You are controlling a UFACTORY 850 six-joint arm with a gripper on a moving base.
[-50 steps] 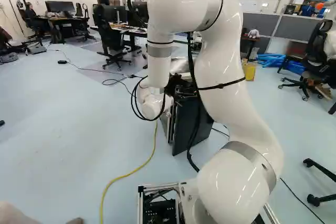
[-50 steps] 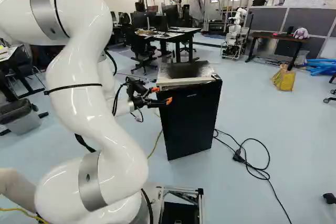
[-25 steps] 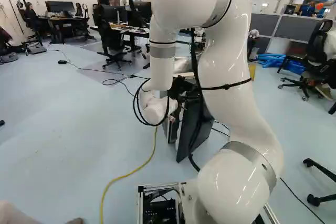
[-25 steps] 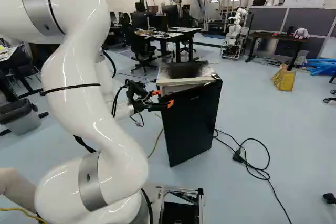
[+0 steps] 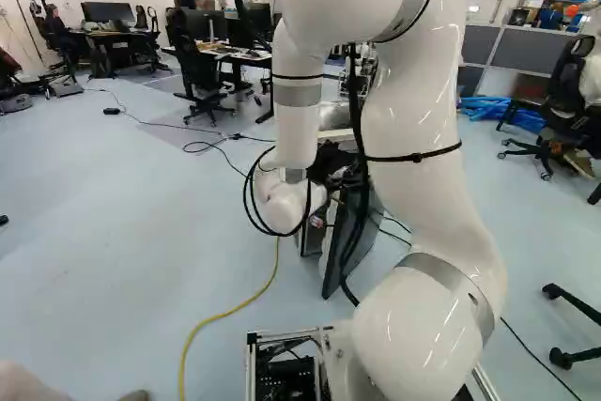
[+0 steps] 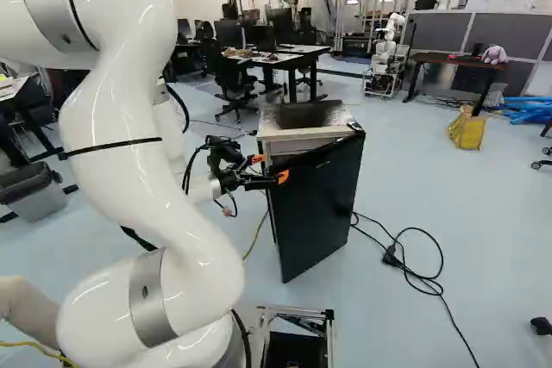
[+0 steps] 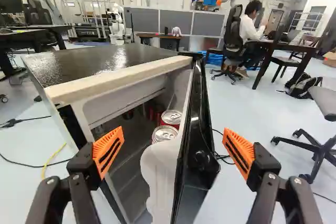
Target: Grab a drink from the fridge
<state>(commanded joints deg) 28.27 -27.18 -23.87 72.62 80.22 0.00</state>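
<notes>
gripper (image 6: 271, 168) open, fingers wide apart, door (image 7: 196, 121) between them; fridge (image 7: 113, 64) partly open, cans (image 7: 165, 134) visible inside.

Two cans (image 7: 165, 134) in fridge (image 7: 121, 83), one behind other, beside door (image 7: 196, 114).

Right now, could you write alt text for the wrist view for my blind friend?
A small fridge with its black door ajar, drink cans inside. The robot's open gripper faces it, one finger each side of the door.
</notes>
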